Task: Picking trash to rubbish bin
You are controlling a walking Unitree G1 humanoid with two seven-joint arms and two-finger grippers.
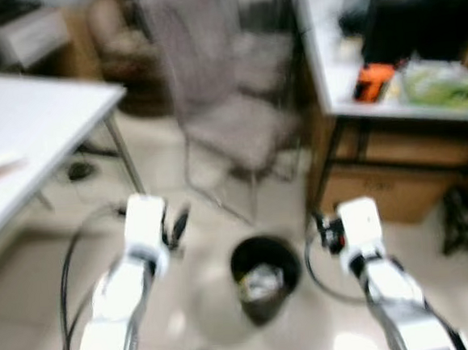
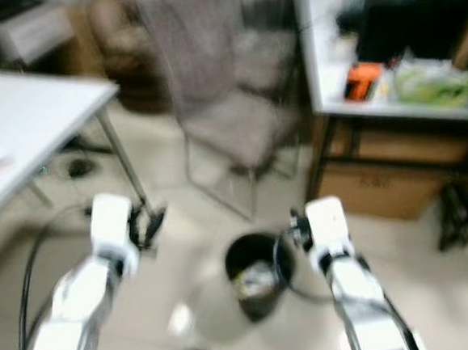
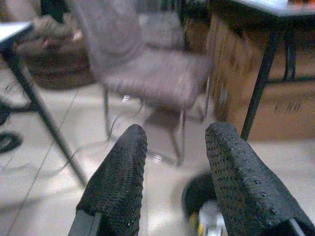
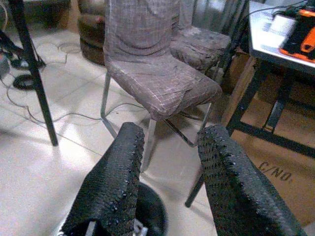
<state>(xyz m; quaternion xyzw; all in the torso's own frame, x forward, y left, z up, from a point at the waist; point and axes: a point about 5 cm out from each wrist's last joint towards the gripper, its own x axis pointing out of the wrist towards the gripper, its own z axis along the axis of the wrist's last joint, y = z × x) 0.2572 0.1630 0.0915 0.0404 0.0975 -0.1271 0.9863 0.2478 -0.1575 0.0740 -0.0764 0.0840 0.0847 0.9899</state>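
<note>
While the head views are blurred, the black rubbish bin (image 1: 265,276) stands on the pale floor (image 1: 181,228) between both arms, trash (image 1: 261,282) inside. The left gripper (image 3: 174,172) and right gripper (image 4: 167,169) hover parted, empty. A grey chair (image 4: 152,69) stands beyond.

Bare floor (image 1: 187,304) rings the bin (image 1: 265,276); chair (image 1: 224,103) and desk (image 1: 391,110) crowd behind it.

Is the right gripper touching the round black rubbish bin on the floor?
Apart. In the left eye view, bare floor separates the right gripper from the round black rubbish bin; its fingers are open and hold nothing.
</note>
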